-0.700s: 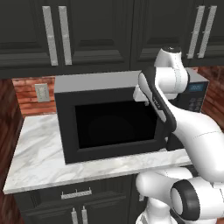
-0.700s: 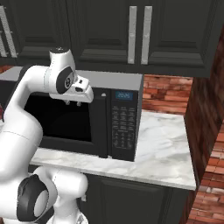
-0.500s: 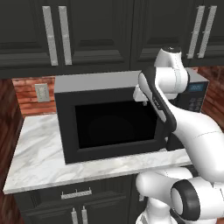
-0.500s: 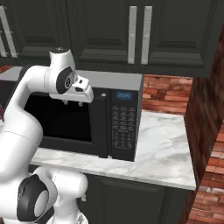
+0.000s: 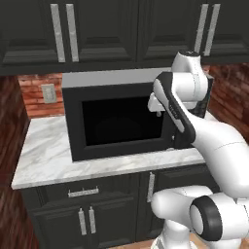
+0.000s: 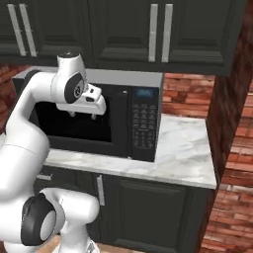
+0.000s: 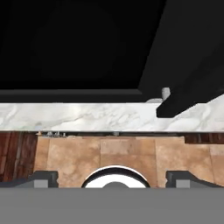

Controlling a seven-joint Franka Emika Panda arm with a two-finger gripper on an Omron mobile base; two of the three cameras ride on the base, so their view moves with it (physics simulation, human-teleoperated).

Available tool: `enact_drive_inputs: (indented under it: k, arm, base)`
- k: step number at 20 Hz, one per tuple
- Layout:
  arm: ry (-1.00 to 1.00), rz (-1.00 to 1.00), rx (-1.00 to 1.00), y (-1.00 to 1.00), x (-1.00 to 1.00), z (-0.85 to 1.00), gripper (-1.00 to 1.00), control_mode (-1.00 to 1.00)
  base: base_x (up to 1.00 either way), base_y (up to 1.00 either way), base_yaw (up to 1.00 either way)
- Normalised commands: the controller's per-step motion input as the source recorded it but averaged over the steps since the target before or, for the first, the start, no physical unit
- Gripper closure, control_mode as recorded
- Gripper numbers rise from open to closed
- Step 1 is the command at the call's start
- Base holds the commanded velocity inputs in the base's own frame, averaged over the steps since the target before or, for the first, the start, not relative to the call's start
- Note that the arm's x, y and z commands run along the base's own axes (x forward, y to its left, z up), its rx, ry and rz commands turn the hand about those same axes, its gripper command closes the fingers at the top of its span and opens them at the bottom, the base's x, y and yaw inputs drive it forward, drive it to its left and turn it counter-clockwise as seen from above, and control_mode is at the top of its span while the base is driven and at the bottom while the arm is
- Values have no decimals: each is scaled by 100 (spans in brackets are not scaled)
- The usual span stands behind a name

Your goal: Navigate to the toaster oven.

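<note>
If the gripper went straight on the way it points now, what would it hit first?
Probably the tan floor below: the gripper points down past the marble counter edge, just off the black microwave. Depth is unclear.

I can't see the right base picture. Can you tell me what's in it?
A big black microwave with a keypad sits on a white marble counter, under dark cupboards. The robot's white arm bends in front of it, gripper pointing down.

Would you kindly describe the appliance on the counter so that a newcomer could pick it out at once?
Find the white marble counter under the dark upper cabinets, against the red brick wall. On it stands a large black box microwave with a grey top. Its dark glass door and the keypad strip on its right mark it out; it is the one appliance standing on that counter.
</note>
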Motion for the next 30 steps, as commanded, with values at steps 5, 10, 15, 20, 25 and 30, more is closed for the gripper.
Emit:
enact_drive_inputs:
  k: [5, 10, 15, 20, 25, 30]
  arm:
    - [0, 0, 0, 0, 0, 0, -100, 100]
    - [0, 0, 0, 0, 0, 0, -100, 100]
    - [0, 0, 0, 0, 0, 0, -100, 100]
    - [0, 0, 0, 0, 0, 0, -100, 100]
    - [0, 0, 0, 0, 0, 0, -100, 100]
    - [0, 0, 0, 0, 0, 0, -100, 100]
  base:
    - [-24, 0, 0]
    - [-4, -28, -29]
    - [0, -52, -52]
    - [0, -53, -51]
    - [0, -60, -55]
    - [0, -67, -54]
